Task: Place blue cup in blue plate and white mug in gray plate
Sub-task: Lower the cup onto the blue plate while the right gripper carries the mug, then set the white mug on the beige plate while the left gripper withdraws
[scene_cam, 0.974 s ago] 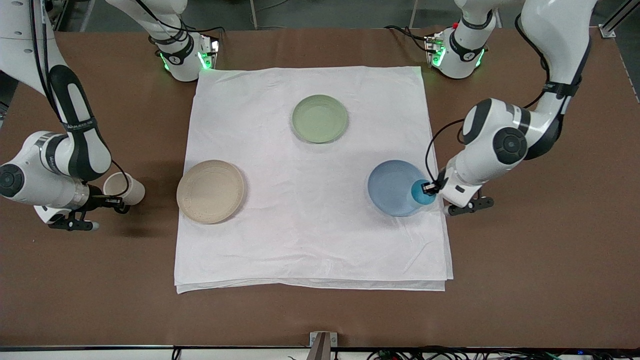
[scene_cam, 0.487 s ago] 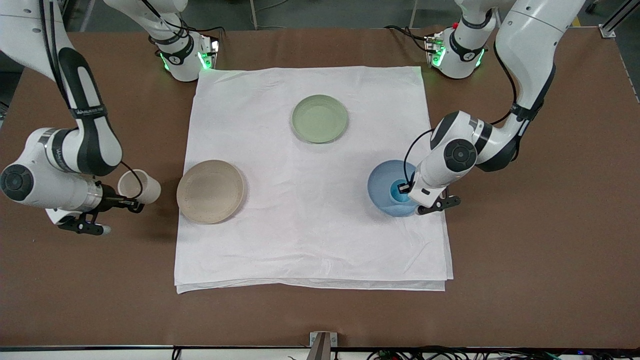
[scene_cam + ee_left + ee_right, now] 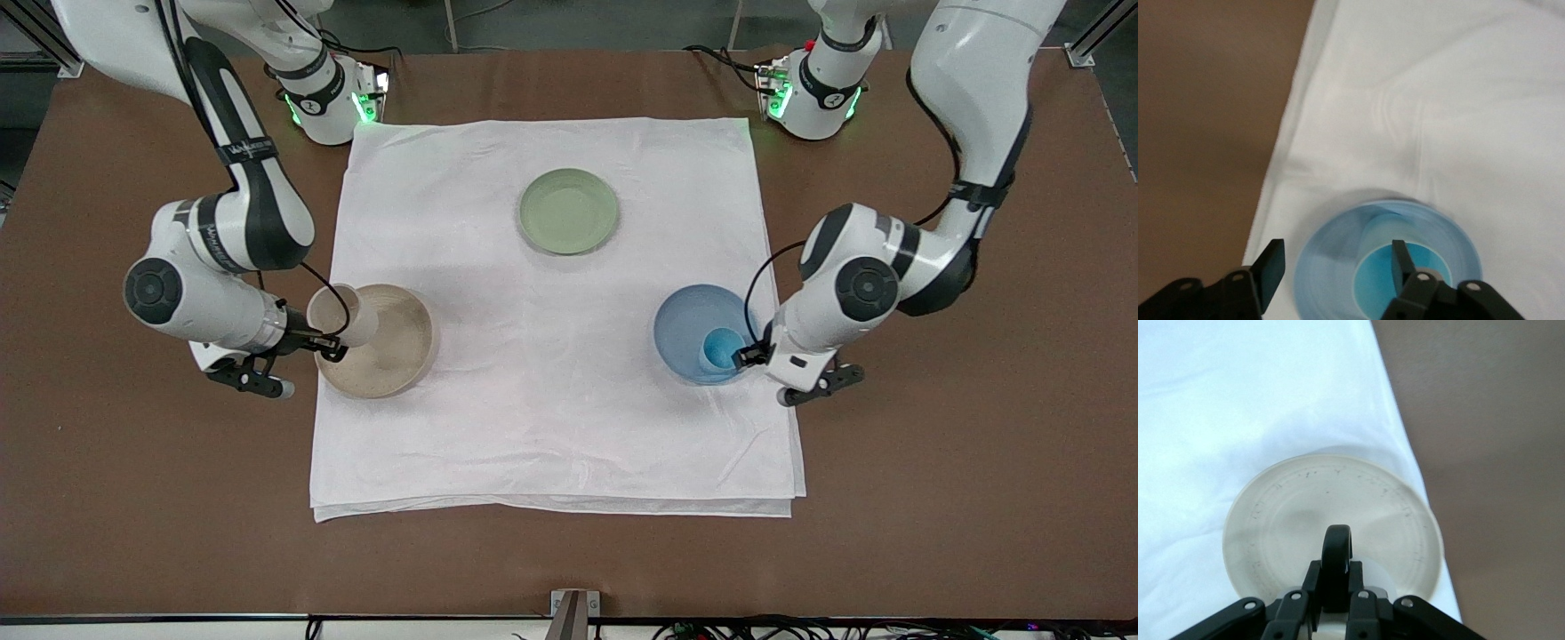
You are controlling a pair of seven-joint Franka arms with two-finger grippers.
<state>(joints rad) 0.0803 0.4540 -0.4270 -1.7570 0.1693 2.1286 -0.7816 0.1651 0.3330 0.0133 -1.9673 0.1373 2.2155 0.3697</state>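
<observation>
While the left claw [image 3: 745, 357] sits open by the small light-blue tumbler cup [image 3: 722, 348] resting on the matte blue plate [image 3: 685, 331], the right claw [image 3: 322, 343] grips the cream mug's [image 3: 336, 313] black handle [image 3: 1337, 560], the mug tipped over the sandy beige plate's [image 3: 391, 351] rim toward the right arm's end of the counter.

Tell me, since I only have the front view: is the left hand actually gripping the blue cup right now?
Observer: No. In the left wrist view the left hand has its fingers spread wide, not pinching the blue cup, which sits in the blue plate.
Operator: And the right hand, what part of the mug does it have?
Observer: In the right wrist view the right hand is shut on the black loop handle of the white mug, with the gray plate directly beneath.
</observation>
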